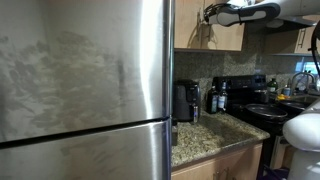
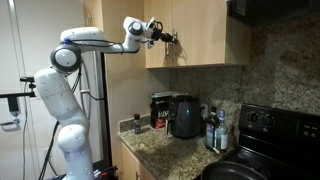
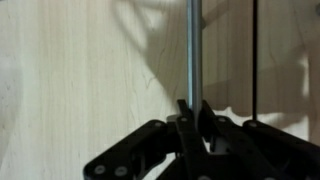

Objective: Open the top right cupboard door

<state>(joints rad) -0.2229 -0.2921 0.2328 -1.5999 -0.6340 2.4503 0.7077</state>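
The top right cupboard door [image 3: 90, 70] is flat light tan wood with a slim vertical silver bar handle [image 3: 193, 50]. In the wrist view my gripper [image 3: 193, 115] is shut on this handle, one black finger on each side of the bar. A dark seam [image 3: 255, 60] runs beside the handle. In both exterior views the gripper [image 2: 166, 38] [image 1: 209, 13] is up against the wall cabinet front, and the door [image 2: 205, 35] [image 1: 230, 35] looks flush with the cabinet.
A large steel fridge [image 1: 85, 80] fills one side. Below the cabinet a granite counter [image 2: 165, 148] holds a coffee maker [image 2: 185, 115], bottles [image 2: 213, 130] and a small jar [image 2: 138, 124]. A black stove [image 2: 262, 125] stands beside it.
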